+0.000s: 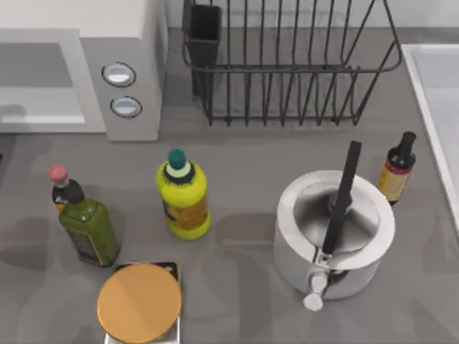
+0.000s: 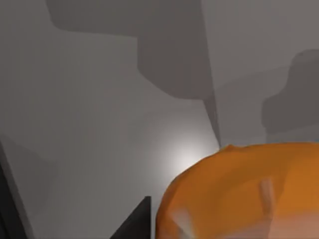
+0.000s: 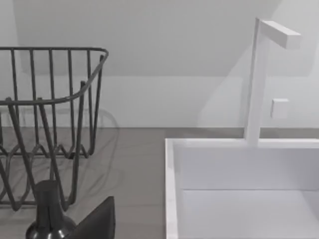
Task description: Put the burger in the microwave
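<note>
Left end effector (image 2: pixel 149 219) with the burger (image 2: pixel 239 194) close against it, grip state unclear.
Pale grey walls surround it, suggesting the microwave (image 1: pixel 79 79) cavity directly ahead.

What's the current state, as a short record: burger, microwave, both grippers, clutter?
burger: orange, close to the left wrist camera, grey surfaces behind
microwave: table's top left, grey cavity visible
left gripper: beside the burger
right gripper: by the small dark bottle and sink
clutter: green bottle, yellow bottle, orange disc, pot, wire rack
</note>
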{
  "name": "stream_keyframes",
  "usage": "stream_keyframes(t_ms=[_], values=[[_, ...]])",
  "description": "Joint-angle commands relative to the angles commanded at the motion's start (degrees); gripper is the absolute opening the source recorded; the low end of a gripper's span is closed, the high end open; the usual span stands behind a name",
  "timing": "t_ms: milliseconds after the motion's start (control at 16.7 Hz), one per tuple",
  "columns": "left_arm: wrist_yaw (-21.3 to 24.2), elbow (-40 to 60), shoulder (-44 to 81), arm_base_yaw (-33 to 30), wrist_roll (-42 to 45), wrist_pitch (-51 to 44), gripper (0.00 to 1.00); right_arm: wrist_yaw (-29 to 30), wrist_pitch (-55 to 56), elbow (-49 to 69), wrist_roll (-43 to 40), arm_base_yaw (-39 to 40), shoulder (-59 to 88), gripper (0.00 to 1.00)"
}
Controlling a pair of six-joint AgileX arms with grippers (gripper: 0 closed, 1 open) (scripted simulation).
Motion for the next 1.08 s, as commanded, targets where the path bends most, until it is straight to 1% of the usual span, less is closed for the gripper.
stream_keyframes(t_ms=[120, 300, 480, 840, 960, 1080], values=[[0.83, -0.92, 1.51, 0.26, -0.82, 5.45, 0.0, 0.0, 0.0, 0.0, 0.0, 0.0, 0.0, 1.0], [2.59, -3.01, 4.59, 0.81, -2.59, 18.13, 0.0, 0.0, 0.0, 0.0, 0.0, 0.0, 0.0, 1.0], [4.76, -5.94, 8.15, 1.44, -4.86, 35.98, 0.0, 0.0, 0.0, 0.0, 0.0, 0.0, 0.0, 1.0], [9.37, -14.11, 14.35, 2.57, -10.17, 77.07, 0.0, 0.0, 0.0, 0.0, 0.0, 0.0, 0.0, 1.0], [10.75, -17.09, 15.9, 2.86, -11.89, 88.39, 0.0, 0.0, 0.0, 0.0, 0.0, 0.0, 0.0, 1.0], [11.94, -19.9, 17.26, 3.1, -13.42, 97.36, 0.0, 0.0, 0.0, 0.0, 0.0, 0.0, 0.0, 1.0]])
